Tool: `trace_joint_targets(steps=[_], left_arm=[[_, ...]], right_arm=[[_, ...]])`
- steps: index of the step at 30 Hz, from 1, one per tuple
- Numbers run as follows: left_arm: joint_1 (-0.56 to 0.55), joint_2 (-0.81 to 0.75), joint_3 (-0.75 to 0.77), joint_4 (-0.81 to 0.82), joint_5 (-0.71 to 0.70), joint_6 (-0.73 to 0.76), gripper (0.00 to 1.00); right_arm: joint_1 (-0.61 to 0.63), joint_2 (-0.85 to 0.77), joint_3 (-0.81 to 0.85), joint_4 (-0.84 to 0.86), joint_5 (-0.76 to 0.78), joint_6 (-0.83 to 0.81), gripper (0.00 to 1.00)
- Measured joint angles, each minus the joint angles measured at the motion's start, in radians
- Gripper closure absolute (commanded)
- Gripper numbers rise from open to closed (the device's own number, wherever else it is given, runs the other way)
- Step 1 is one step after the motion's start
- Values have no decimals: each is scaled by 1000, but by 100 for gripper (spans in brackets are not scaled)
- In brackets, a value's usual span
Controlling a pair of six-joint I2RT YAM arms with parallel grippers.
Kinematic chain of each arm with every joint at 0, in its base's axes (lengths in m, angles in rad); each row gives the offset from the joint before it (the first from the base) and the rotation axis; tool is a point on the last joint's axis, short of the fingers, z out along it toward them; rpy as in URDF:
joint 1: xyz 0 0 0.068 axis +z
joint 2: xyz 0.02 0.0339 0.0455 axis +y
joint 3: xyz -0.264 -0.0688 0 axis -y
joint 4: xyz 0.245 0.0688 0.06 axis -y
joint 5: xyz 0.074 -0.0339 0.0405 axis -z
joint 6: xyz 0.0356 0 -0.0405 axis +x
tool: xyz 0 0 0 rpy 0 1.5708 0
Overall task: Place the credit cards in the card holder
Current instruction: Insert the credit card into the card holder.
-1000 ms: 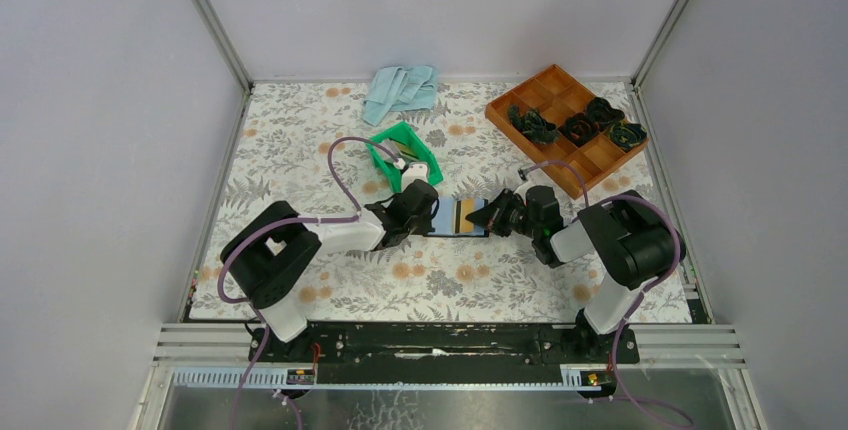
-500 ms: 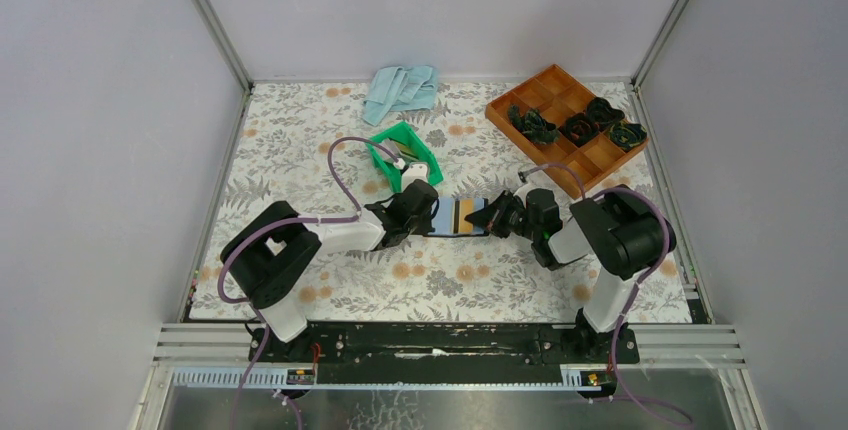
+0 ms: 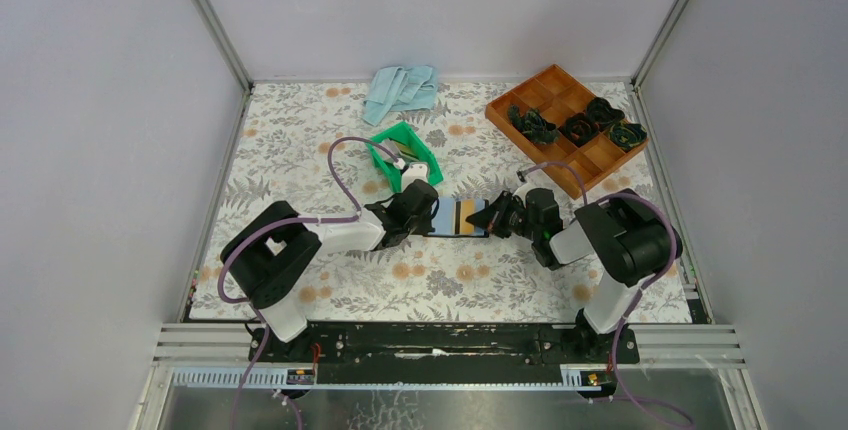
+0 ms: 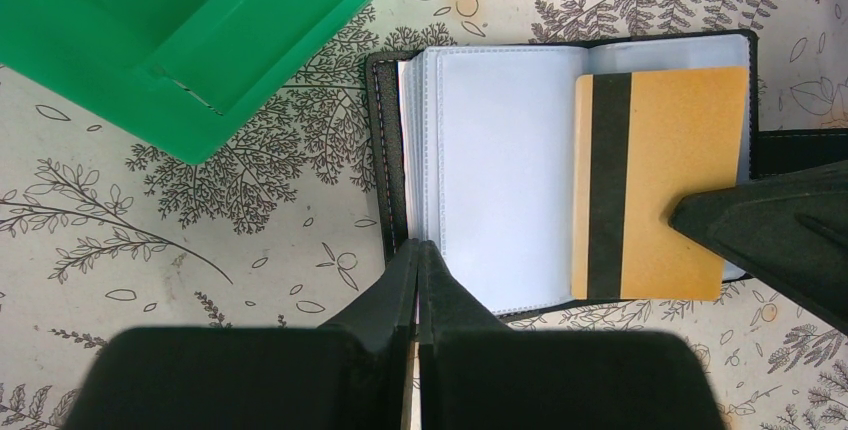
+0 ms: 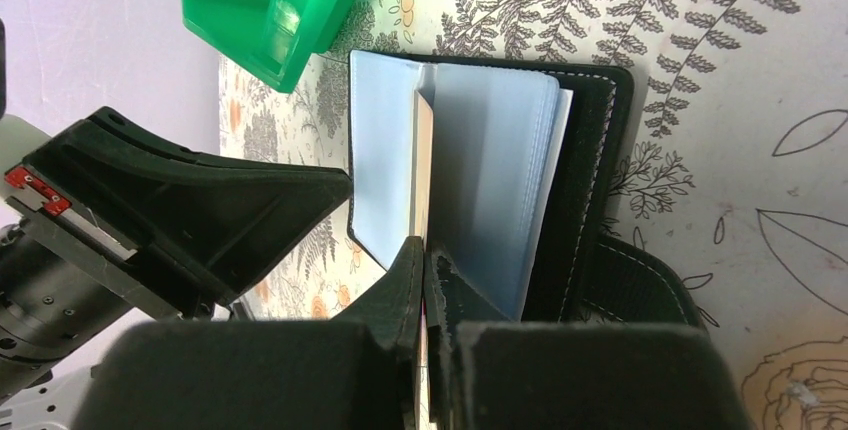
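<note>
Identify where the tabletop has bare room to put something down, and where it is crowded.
Bare: the near strip of table in front of the card holder; the far-left patch between cloth, green bin and table edge; the gap between bin and brown tray. Crowded: centre, where left gripper and right gripper, shut on a credit card, meet over the holder.

One black card holder [image 3: 461, 217], one gold card [image 4: 660, 180] with a dark stripe, one green bin [image 3: 379, 156], one blue cloth [image 3: 400, 90], one brown tray [image 3: 556, 83].
</note>
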Motion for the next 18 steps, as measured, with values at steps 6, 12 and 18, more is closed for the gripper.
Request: trace_joint_targets(steps=[6, 12, 18], left_arm=[[0, 0, 0, 0, 0, 0, 100], [0, 0, 0, 0, 0, 0, 100], [0, 0, 0, 0, 0, 0, 100]], right_arm=[[2, -12, 4, -36, 3, -32, 100], [4, -11, 14, -43, 1, -41, 100], [11, -9, 21, -53, 14, -54, 100]])
